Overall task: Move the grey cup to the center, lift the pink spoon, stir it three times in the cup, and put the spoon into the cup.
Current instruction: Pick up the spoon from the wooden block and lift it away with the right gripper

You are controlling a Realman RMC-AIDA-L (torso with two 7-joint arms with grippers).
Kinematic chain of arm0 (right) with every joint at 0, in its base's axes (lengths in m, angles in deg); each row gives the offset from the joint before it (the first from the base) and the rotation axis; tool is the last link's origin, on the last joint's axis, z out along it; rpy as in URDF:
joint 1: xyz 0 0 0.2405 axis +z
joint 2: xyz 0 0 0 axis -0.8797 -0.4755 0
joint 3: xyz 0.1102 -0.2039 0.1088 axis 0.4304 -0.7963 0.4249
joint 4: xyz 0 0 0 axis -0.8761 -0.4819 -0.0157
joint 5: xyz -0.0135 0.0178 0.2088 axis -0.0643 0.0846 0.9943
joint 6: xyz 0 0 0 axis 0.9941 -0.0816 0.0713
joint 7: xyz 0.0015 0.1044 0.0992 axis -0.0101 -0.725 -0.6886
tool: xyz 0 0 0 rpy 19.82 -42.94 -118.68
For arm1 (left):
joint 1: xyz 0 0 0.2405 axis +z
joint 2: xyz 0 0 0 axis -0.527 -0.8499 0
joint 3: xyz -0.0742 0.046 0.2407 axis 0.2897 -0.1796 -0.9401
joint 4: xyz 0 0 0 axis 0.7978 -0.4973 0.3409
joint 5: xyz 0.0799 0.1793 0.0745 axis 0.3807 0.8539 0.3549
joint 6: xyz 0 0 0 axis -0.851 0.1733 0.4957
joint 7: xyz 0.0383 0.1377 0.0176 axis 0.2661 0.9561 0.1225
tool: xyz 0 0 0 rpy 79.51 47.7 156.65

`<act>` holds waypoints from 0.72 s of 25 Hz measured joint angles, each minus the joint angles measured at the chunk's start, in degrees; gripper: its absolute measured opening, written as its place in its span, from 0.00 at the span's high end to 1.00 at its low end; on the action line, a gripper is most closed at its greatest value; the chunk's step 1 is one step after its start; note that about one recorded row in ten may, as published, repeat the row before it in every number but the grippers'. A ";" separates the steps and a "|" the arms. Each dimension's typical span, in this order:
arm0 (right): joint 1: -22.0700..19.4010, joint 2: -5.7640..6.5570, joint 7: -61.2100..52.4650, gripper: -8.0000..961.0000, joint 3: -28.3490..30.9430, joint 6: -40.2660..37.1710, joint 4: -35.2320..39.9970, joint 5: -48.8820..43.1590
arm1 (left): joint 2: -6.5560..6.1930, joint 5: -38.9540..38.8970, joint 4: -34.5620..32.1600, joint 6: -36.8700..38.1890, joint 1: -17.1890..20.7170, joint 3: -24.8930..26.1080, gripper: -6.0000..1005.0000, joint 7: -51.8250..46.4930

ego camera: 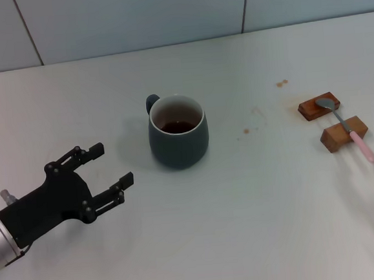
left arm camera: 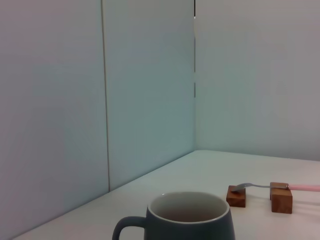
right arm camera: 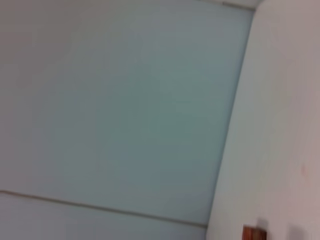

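Note:
The grey cup [ego camera: 178, 132] stands upright near the middle of the white table, handle to the back left, brown liquid inside. It also shows in the left wrist view [left arm camera: 190, 220]. My left gripper [ego camera: 112, 165] is open and empty, a short way to the left of the cup and apart from it. The pink spoon [ego camera: 346, 127] lies at the right across two brown wooden blocks [ego camera: 344, 133], metal bowl on the far block, pink handle sticking out toward the front. The spoon shows in the left wrist view [left arm camera: 270, 186] too. My right gripper is out of view.
The far wooden block [ego camera: 318, 106] and near block sit close to the table's right edge. Small brown stains [ego camera: 282, 83] mark the table right of the cup. A pale tiled wall [ego camera: 164, 12] runs along the back. A block corner [right arm camera: 253, 233] shows in the right wrist view.

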 joint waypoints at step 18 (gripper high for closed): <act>3.83 -0.19 -0.76 0.18 -3.80 4.77 -0.43 -0.53 | -0.05 0.05 -0.60 -0.13 0.28 -0.19 0.14 0.56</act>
